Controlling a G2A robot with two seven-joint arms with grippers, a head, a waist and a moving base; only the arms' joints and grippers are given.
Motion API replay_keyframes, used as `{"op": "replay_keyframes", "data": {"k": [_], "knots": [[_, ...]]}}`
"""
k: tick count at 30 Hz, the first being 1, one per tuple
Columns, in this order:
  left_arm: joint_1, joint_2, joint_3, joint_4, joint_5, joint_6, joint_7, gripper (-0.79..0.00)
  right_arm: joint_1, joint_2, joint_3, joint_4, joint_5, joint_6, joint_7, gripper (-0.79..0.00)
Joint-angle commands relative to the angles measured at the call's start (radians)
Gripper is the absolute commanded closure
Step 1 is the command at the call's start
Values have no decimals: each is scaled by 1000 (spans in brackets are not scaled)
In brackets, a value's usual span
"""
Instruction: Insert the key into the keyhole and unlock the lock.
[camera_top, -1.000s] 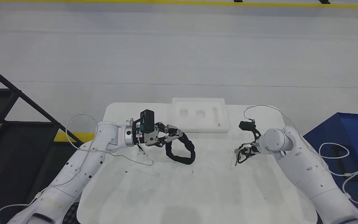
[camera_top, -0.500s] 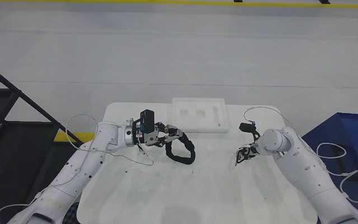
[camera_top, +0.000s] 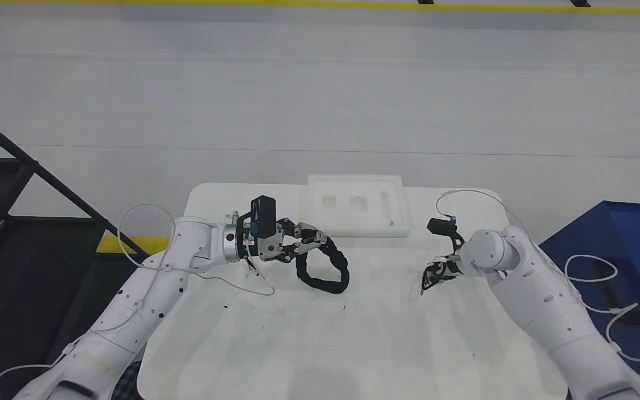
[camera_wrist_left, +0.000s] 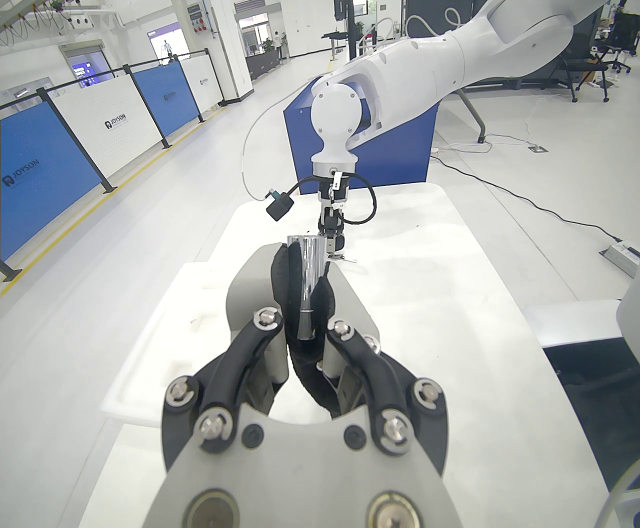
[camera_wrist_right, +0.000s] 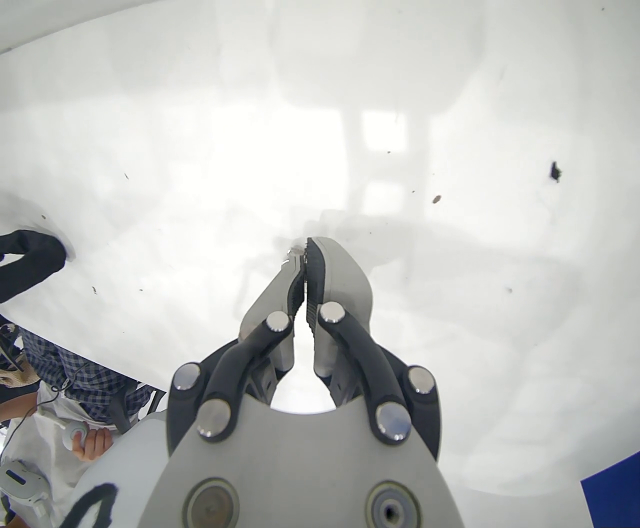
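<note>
The lock is a black cable loop (camera_top: 325, 270) with a silver cylinder (camera_wrist_left: 306, 270) at one end. My left gripper (camera_top: 300, 246) is shut on it near the cylinder, holding it well above the table at centre left. In the left wrist view the cylinder stands up between the fingers (camera_wrist_left: 250, 290) and points toward the other arm. My right gripper (camera_top: 432, 278) is at the table surface on the right, tips pressed together (camera_wrist_right: 305, 255). A small silver key (camera_wrist_right: 294, 256) shows at its tips, and the rest of it is hidden.
A white foam tray (camera_top: 358, 205) with recesses sits at the table's back edge. The white table (camera_top: 380, 340) has bare surface between the arms and toward the front. A blue cabinet (camera_top: 610, 235) stands off the right side. Part of the lock's loop (camera_wrist_right: 30, 260) shows far from the right gripper.
The right arm's wrist has shifted very slightly toward the table's middle, with its gripper staying at the same spot. The left arm and the lock have not moved.
</note>
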Motion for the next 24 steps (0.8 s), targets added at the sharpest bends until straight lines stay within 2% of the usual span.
{"op": "replay_keyframes", "data": {"k": [1,15,19,24], "knots": [[0,0,0,0,0,0,0,0,0,1,5,-11,0,-4,2,0],[0,0,0,0,0,0,0,0,-26,30,104,-286,61,-53,84,0],[0,0,0,0,0,0,0,0,3,27,107,-285,79,-77,77,0],[0,0,0,0,0,0,0,0,69,7,81,-208,132,-111,29,0]]}}
